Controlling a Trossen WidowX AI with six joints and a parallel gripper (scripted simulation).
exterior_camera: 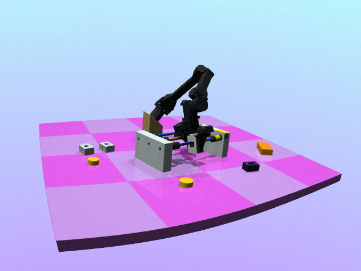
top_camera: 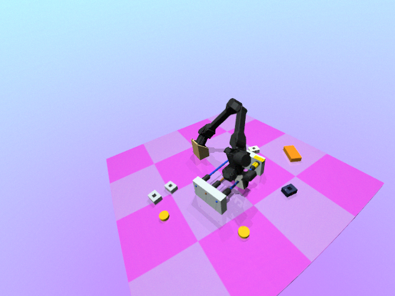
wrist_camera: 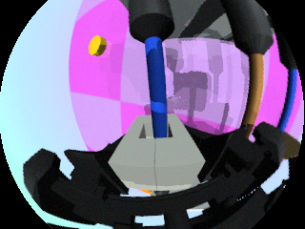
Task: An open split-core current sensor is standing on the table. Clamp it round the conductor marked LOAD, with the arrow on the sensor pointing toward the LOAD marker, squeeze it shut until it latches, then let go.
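The grey split-core sensor [top_camera: 241, 182] [exterior_camera: 191, 149] [wrist_camera: 155, 164] is round the near blue conductor [top_camera: 233, 185] [exterior_camera: 183, 144] [wrist_camera: 155, 67], which runs into its window. Its halves meet at a thin seam in the wrist view. This conductor has a yellow sleeve [top_camera: 255, 165] [exterior_camera: 216, 137] at its far end, below a yellow marker [top_camera: 258, 158] [exterior_camera: 222, 131] whose lettering is unreadable. My gripper [top_camera: 241, 179] [exterior_camera: 193, 141] [wrist_camera: 155, 128] is slightly loosened, its fingers close beside the sensor on both sides; any gap is too small to see. The sensor's arrow is not visible.
White end blocks [top_camera: 208, 195] [exterior_camera: 152, 151] hold the conductors; a brown one [wrist_camera: 255, 91] and another blue one [wrist_camera: 289, 95] run alongside. A tan panel [top_camera: 200, 150] [exterior_camera: 148, 123] stands by the arm. A navy block [top_camera: 289, 190] [exterior_camera: 250, 166], orange block [top_camera: 292, 153] [exterior_camera: 264, 148] and yellow disc [top_camera: 243, 232] [exterior_camera: 185, 182] lie around.
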